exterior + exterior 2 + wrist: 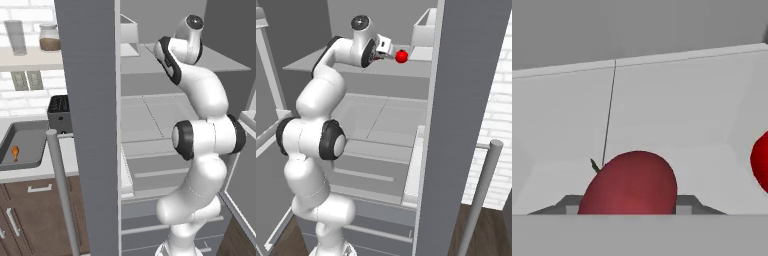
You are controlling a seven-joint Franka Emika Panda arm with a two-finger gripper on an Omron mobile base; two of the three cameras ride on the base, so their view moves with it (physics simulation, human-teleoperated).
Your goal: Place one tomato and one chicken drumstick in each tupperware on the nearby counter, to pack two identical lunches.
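My gripper (396, 56) reaches onto the upper shelf of an open fridge. A glossy red tomato (401, 56) sits on that shelf between the fingers. In the hand view this tomato (629, 185) fills the low centre, green stem at its upper left, and a fingertip (572, 205) presses each side. Another tomato (760, 161) peeks in at the right edge. A dark grey tupperware (30, 137) lies on the counter (70, 152) at far left, with one orange chicken drumstick (15, 152) in it.
The tall grey fridge door (90, 125) with its bar handle (60, 190) stands between the arm and the counter. A black toaster (59, 114) sits behind the tupperware. A white bin (423, 30) is fixed to the inside of the fridge door, beside the shelf. Jars line a wall shelf (30, 57).
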